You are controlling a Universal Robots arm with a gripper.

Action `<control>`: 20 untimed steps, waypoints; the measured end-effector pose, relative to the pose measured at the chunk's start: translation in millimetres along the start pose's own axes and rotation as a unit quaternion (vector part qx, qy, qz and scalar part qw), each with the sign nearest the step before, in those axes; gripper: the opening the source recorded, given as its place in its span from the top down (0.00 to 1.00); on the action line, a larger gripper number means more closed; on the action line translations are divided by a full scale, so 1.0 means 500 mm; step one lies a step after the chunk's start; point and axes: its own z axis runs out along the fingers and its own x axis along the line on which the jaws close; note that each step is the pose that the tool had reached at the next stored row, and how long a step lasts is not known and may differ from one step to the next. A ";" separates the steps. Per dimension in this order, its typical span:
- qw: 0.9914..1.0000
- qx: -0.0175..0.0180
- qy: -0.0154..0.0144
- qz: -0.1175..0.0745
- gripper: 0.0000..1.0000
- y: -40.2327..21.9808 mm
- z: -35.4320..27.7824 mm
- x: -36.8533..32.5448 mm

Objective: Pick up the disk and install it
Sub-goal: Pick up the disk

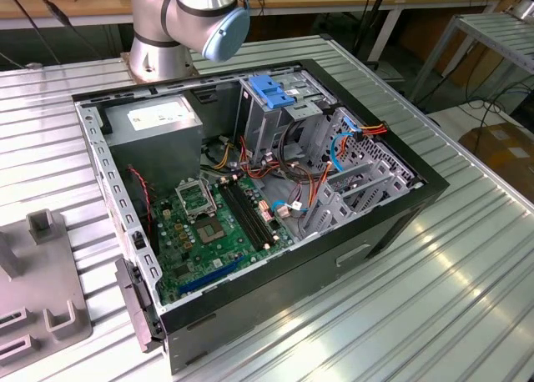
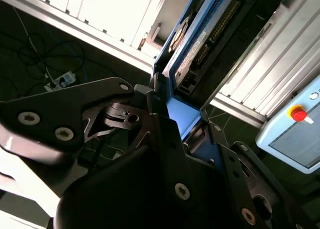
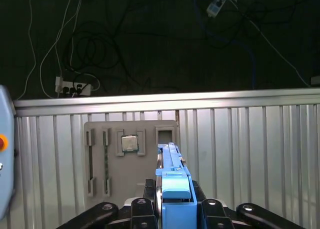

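- Disk (image 2: 192, 53) sits in the gripper (image 2: 182, 116), whose jaws are narrow and clamped on the blue carrier frame, one finger on each side; seen in both wrist views.
- Long axis runs straight out from the gripper, away from the wrist. The second wrist view shows the labelled face; the first wrist view sees the disk (image 3: 172, 181) edge-on.
- Beyond its free end in the first wrist view is a grey fixture plate (image 3: 127, 174) on the ribbed table (image 3: 250, 154), close to the table's edge. The disk looks clear of the plate.
- In the exterior view, what I take to be the same plate (image 1: 37, 307) lies at the exterior view's left of the open PC case (image 1: 392, 207). The drive cage (image 1: 267, 128) is at the case's far side.
- Judgement: the cage is well apart from the held disk, across the case.
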 end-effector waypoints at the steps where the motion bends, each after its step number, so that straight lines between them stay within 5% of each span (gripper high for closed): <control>1: 1.000 0.000 0.000 0.000 0.63 0.000 -0.005 0.000; 4: 1.000 0.000 0.000 0.000 0.63 0.000 -0.014 0.000; 12: 1.000 0.000 0.000 0.000 0.63 -0.001 -0.014 0.000; 20: 1.000 0.000 0.000 0.000 0.63 -0.026 -0.014 -0.001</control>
